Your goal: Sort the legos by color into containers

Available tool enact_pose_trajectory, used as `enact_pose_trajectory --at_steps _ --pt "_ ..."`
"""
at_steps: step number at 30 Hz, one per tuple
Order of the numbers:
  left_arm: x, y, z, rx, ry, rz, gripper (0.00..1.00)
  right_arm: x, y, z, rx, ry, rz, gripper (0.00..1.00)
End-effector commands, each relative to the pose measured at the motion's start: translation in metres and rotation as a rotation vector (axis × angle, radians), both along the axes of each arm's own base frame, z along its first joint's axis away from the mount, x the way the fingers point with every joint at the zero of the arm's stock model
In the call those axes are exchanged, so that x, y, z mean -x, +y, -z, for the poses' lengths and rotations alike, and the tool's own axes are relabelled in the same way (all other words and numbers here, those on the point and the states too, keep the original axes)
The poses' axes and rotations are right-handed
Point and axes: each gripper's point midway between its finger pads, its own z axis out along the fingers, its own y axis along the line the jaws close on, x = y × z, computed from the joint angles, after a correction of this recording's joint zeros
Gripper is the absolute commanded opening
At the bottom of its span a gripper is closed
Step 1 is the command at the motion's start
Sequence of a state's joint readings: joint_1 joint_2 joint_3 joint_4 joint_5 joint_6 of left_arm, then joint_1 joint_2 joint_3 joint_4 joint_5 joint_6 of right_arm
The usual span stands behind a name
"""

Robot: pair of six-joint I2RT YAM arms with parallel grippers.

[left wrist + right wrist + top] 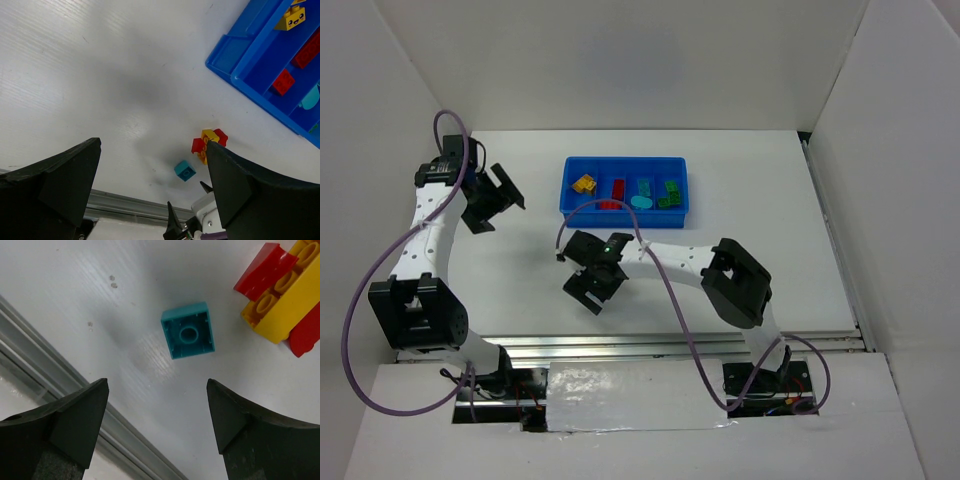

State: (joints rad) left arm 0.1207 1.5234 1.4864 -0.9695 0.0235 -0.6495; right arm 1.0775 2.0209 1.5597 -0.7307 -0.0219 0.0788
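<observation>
A small teal lego (188,336) lies hollow side up on the white table, apart from my right gripper (156,385), which hangs open just above and short of it. Beside it sits a yellow brick with red pieces stuck to it (280,295). The left wrist view shows the same teal lego (185,170) and red-yellow cluster (209,142). The blue tray (568,190) holds yellow (585,184), red (616,190), teal (642,190) and green (670,193) legos in separate compartments. My left gripper (495,198) is open and empty, left of the tray. From above, my right gripper (592,285) hides the loose legos.
A metal rail (60,375) runs along the table's near edge, close in front of the teal lego. White walls enclose the table on three sides. The right arm's elbow (740,280) is raised above the table, right of its gripper.
</observation>
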Motion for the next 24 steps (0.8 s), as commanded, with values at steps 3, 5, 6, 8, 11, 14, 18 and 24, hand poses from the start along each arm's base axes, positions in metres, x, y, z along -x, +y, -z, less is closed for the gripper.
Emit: enact_pose_trajectory --at_steps 3,5,6,8,11,14,18,24 --pt "-0.006 -0.002 -0.019 -0.008 -0.058 0.038 1.0 -0.021 0.017 0.009 -0.038 -0.088 0.005 0.86" --pt "-0.006 -0.006 -0.018 0.012 -0.054 0.053 0.99 -0.027 0.019 0.011 -0.032 -0.11 0.006 0.86" --pt "-0.006 -0.007 -0.018 0.017 -0.05 0.057 0.99 -0.031 0.018 0.013 -0.02 -0.132 0.009 0.86" --pt "-0.004 -0.008 -0.017 0.022 -0.048 0.061 0.99 -0.035 0.018 0.018 -0.011 -0.139 0.012 0.86" --pt "0.0 -0.01 -0.016 0.028 -0.047 0.066 0.99 -0.04 0.016 0.025 0.002 -0.145 0.017 0.86" --pt "0.005 -0.017 -0.012 0.05 -0.043 0.079 0.99 -0.047 0.015 0.03 0.005 -0.147 0.03 0.86" --pt "0.006 -0.019 -0.014 0.049 -0.053 0.089 1.0 -0.058 0.018 0.031 -0.009 -0.149 0.049 0.85" --pt "0.008 -0.022 -0.015 0.046 -0.054 0.099 0.99 -0.058 0.031 0.03 -0.054 -0.089 0.02 0.75"
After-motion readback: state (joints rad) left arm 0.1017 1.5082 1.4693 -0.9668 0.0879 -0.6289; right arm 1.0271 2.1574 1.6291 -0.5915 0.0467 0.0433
